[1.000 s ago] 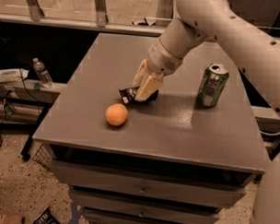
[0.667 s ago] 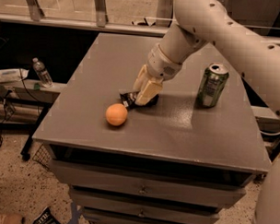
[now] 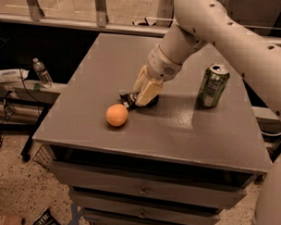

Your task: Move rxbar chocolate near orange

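The orange (image 3: 117, 115) rests on the grey table top (image 3: 177, 129), left of centre and near the front. The rxbar chocolate (image 3: 128, 100), a black wrapper, lies on the table just right of and behind the orange, a small gap from it. The middle of the bar is hidden under my gripper (image 3: 143, 99). The gripper points down and left onto the bar from the pale arm that comes in from the upper right.
A green drink can (image 3: 213, 86) stands upright on the right side of the table. Drawers run below the table's front edge. A water bottle (image 3: 41, 72) stands on a low ledge to the left, beyond the table's left edge.
The gripper and the bar stay in the same spot beside the orange, but the gripper has opened about halfway, with a slight shift of the arm.
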Robot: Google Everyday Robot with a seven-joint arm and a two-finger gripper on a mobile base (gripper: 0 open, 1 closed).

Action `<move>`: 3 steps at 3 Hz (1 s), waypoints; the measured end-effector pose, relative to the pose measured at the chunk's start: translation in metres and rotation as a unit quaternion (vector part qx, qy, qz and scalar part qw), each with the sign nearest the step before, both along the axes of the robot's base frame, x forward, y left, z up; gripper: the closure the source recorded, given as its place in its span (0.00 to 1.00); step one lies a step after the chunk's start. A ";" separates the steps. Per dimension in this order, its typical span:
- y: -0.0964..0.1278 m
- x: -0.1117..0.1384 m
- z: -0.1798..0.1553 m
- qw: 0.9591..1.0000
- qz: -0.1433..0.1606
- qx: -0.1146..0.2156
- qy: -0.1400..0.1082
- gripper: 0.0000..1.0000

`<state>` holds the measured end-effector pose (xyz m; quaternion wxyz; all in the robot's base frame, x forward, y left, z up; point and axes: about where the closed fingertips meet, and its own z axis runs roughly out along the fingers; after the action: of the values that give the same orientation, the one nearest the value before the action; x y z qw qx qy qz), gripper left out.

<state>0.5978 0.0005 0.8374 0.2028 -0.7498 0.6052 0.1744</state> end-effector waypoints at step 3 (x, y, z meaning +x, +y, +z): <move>0.004 0.000 -0.004 1.000 0.003 0.000 0.002 0.00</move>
<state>0.5978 0.0049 0.8334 0.2013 -0.7512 0.6033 0.1768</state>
